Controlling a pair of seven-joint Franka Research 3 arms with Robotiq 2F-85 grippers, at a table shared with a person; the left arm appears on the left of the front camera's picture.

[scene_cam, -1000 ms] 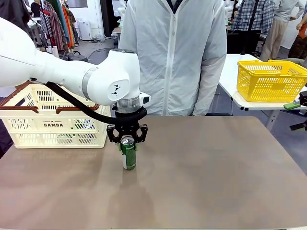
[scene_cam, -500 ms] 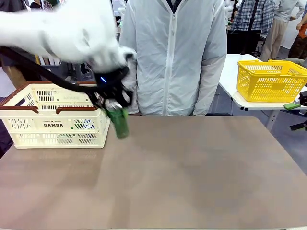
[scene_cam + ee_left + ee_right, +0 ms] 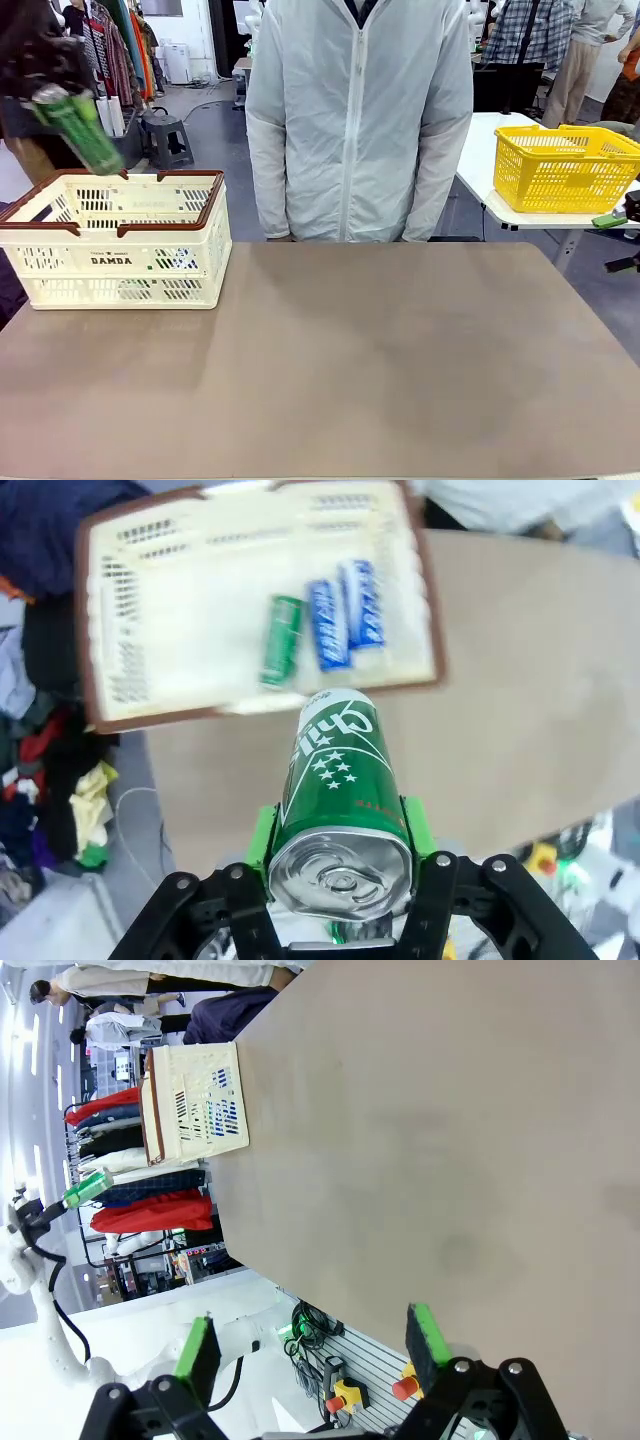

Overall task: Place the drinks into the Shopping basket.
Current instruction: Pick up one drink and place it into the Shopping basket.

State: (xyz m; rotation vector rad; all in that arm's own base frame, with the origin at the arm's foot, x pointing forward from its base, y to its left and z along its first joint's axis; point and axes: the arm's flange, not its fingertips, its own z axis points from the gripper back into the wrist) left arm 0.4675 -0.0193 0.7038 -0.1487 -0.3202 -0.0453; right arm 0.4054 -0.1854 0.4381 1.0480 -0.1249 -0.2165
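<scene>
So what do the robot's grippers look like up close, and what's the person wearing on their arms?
Each gripper, left gripper and right gripper, has a black linkage frame with silver bolts and bright green finger pads. The person wears long white jacket sleeves and a front zip.

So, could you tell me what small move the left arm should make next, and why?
Probably carry the green metal can, clamped in the left gripper, farther over the cream slotted shopping basket; it looks tilted near the basket's left end, above three cans lying inside.

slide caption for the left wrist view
Left gripper holds a green can above the basket, where one green and two blue cans lie.
</scene>
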